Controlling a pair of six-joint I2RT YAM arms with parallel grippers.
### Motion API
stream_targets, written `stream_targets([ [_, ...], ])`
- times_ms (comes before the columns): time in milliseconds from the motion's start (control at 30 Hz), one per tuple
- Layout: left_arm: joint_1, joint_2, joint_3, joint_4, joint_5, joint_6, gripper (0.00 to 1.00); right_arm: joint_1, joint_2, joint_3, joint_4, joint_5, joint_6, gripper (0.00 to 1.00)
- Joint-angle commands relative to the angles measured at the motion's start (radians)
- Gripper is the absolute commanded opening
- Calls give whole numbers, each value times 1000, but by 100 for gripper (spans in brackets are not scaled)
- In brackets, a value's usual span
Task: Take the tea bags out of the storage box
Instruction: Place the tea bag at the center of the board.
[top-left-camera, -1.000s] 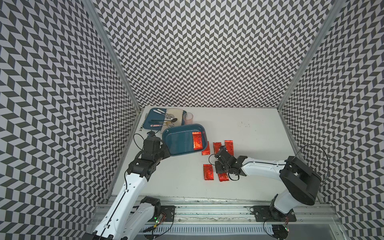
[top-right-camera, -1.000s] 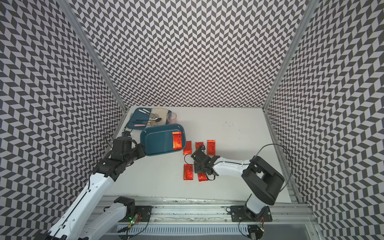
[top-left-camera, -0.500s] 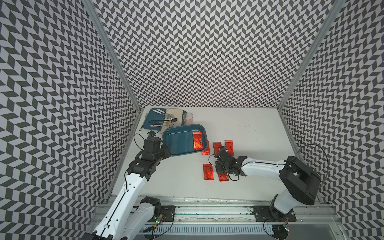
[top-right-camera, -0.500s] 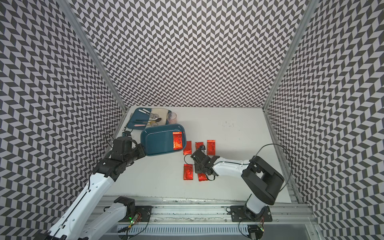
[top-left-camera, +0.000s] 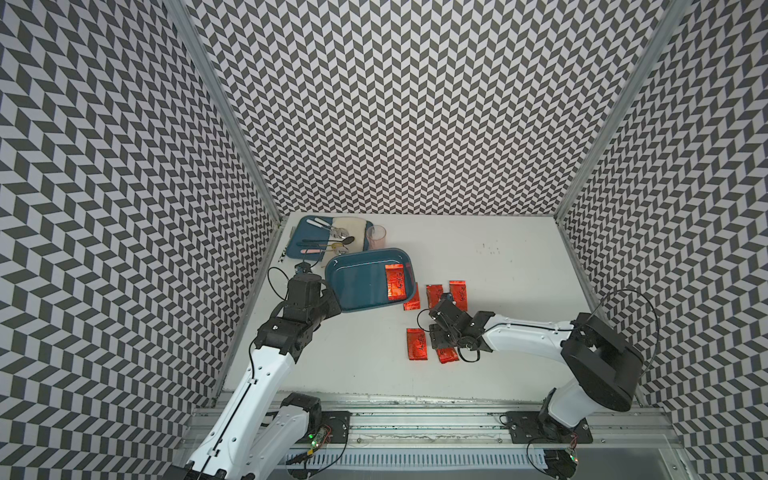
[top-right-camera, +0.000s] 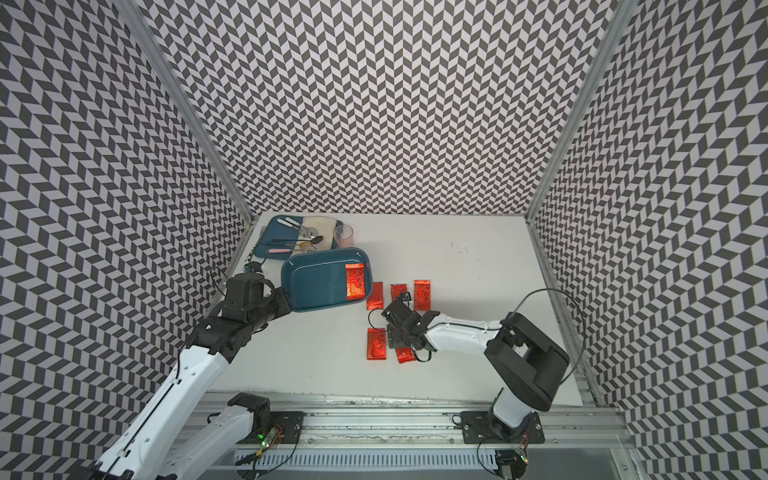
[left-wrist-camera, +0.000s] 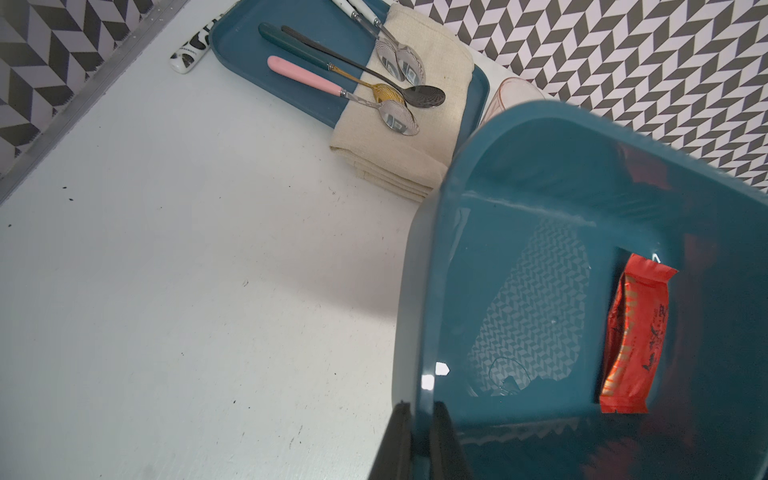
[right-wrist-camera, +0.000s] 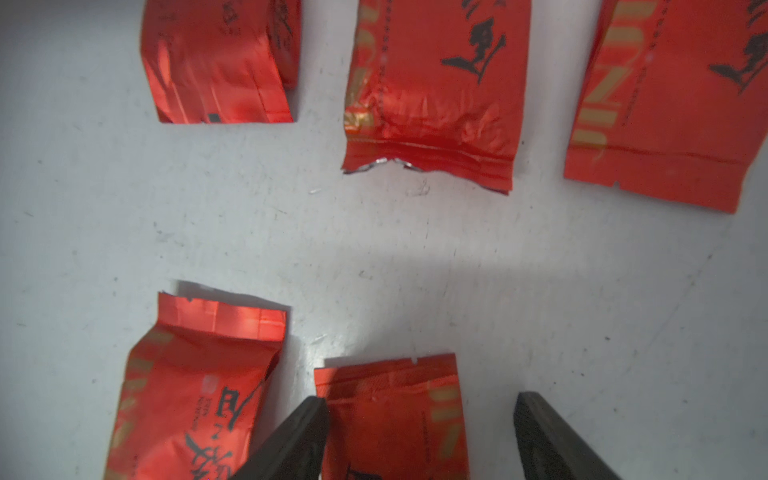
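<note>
**— Right end effector (right-wrist-camera: 417, 399): what's new?**
— Its fingers have just spread wider. The shiny red-orange foil tea bag (right-wrist-camera: 390, 424) between them lies flat on the white bench (top-left-camera: 498, 266). I cannot tell whether a finger brushes it.

**— So that one is delivered?**
— I'd say so. Five are out, close together. One last sachet (top-left-camera: 395, 281) sits against the end wall of the teal-blue plastic storage box (top-left-camera: 357, 286).

**— And the left end effector (left-wrist-camera: 420, 415)?**
— Unchanged: pressed together on the box's rim, holding it tipped.

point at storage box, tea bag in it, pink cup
storage box (top-left-camera: 356, 286): a top view, bare floor
tea bag inside (top-left-camera: 395, 281): a top view, foil middle
pink cup (top-left-camera: 376, 239): a top view, side wall
</note>
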Motion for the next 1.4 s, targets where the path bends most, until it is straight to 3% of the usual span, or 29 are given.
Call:
stream_targets([
  [0,-6,-10,2,36,9,-6,0,21,28,7,-40,-18,-3,77],
  [367,-6,-7,3,36,10,-3,0,21,2,29,-62,26,-1,78],
  [533,-6,-8,2,36,10,-3,0,21,-49,38,-76,11,-37,86],
  [933,-6,-12,2,38,10,-4,0,60,-55,34,-140,-11,-59,89],
  [1167,-7,-15,2,38,10,-3,0,80,-25,33,-153,-1,-60,89],
  [1367,-7,-14,1,36,10,-3,0,78,41,52,-184,54,-37,82],
])
